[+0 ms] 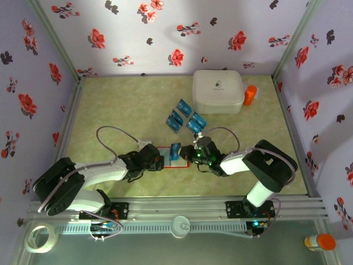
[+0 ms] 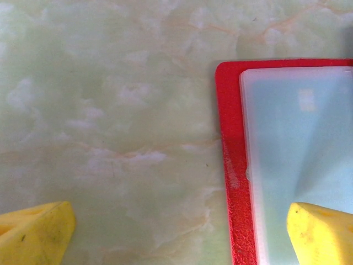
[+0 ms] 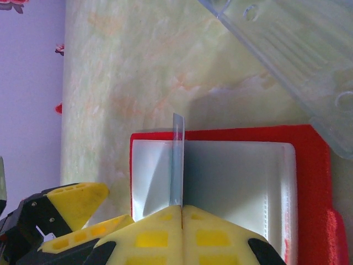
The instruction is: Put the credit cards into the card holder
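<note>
The red card holder (image 1: 179, 164) lies open on the table (image 1: 110, 110) with its clear pockets facing up. Over its middle one blue card (image 1: 175, 151) stands on edge, pinched between the pressed-together fingers of the right gripper (image 3: 182, 208), which reaches in from the holder's right. At the holder's left edge the left gripper (image 2: 176, 234) is spread wide: one yellow fingertip (image 2: 320, 232) is over the pocket and the other is over bare table. More credit cards (image 1: 185, 117) lie flat beyond the holder, toward the white box (image 1: 218, 91).
</note>
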